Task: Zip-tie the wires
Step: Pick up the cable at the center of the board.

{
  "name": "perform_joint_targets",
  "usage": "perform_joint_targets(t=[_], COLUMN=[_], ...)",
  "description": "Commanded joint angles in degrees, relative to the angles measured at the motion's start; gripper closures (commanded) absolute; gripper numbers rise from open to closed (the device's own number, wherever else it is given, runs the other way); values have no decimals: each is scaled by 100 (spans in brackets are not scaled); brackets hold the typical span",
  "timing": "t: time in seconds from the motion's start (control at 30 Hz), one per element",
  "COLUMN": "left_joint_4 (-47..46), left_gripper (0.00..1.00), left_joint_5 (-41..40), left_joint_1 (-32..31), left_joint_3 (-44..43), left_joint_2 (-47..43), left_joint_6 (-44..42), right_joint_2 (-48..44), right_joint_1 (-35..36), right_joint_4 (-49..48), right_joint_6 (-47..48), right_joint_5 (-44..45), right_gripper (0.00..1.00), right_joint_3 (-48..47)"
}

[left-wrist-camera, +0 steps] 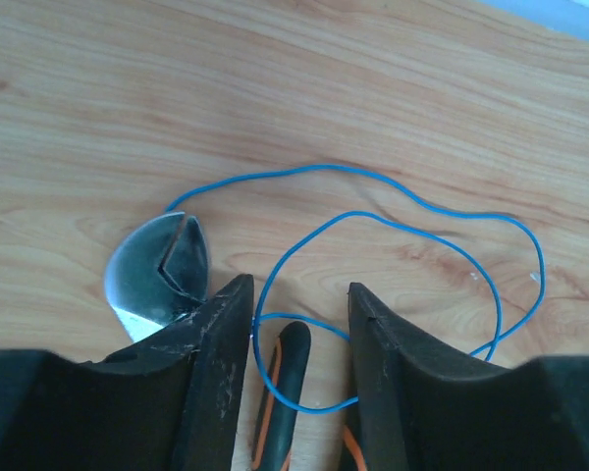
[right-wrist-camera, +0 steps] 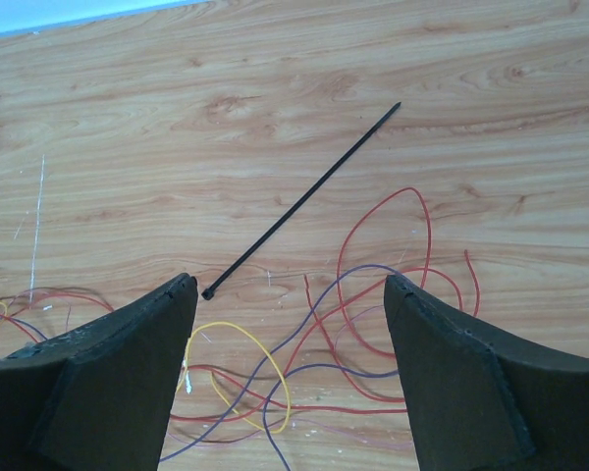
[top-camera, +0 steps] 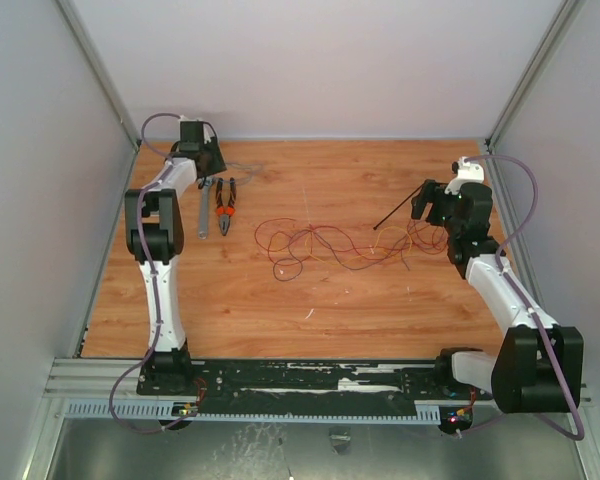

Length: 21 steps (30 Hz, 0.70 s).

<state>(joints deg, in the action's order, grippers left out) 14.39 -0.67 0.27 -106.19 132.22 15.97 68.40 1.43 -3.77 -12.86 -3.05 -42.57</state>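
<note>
The wires [top-camera: 330, 245] lie in a loose tangle at mid-table, mostly red with some purple and a yellow loop. They also show in the right wrist view [right-wrist-camera: 373, 324]. The zip tie [right-wrist-camera: 299, 201], a thin black strip, lies flat just beyond them and also shows in the top view [top-camera: 395, 212]. My right gripper [right-wrist-camera: 290, 285] is open and empty above the wires' right end, its head end near the left fingertip [right-wrist-camera: 172, 304]. It also shows in the top view [top-camera: 420, 203]. My left gripper [left-wrist-camera: 296, 289] is open at the far left [top-camera: 208, 160], straddling an orange-and-black pliers handle [left-wrist-camera: 287, 392] and a blue wire [left-wrist-camera: 402, 211].
The orange-handled pliers [top-camera: 224, 207] and a grey metal tool [top-camera: 204, 212] lie side by side at the far left. A shiny metal piece [left-wrist-camera: 157, 270] sits by my left finger. Grey enclosure walls [top-camera: 40, 200] stand on both sides and at the back.
</note>
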Motion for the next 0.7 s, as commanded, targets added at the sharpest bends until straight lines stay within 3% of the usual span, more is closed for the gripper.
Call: perform_joint_targets(t=[0.0,0.13,0.2,0.43,0.57,0.67], left_joint_4=[-112,-213,-305,-244,-748,-1276], left_gripper=[59,91,100,100,100,100], left_joint_5=[331,656,704,1151,1912,2683], left_joint_1=[6,0,3,55,114,156], left_joint_3=[-172,-157,-137,-670,-790,-791], left_joint_2=[145,-56,-299,-1220,-1768,-2128], left_joint_6=[18,-23,-28,-75,111,441], right_joint_2=[59,56,30,-72,-210,-468], right_joint_1=[-32,-38,-37,-38,-41,-42], right_joint_4=[-218,-212,-219,-228,-410,-726], right_joint_6=[47,64,59,58,9,-45], right_joint_5=[103,124,130,83,-68,-341], right_gripper=[22,22,21,15,1,1], right_joint_3=[2,-24,-24,16,135,326])
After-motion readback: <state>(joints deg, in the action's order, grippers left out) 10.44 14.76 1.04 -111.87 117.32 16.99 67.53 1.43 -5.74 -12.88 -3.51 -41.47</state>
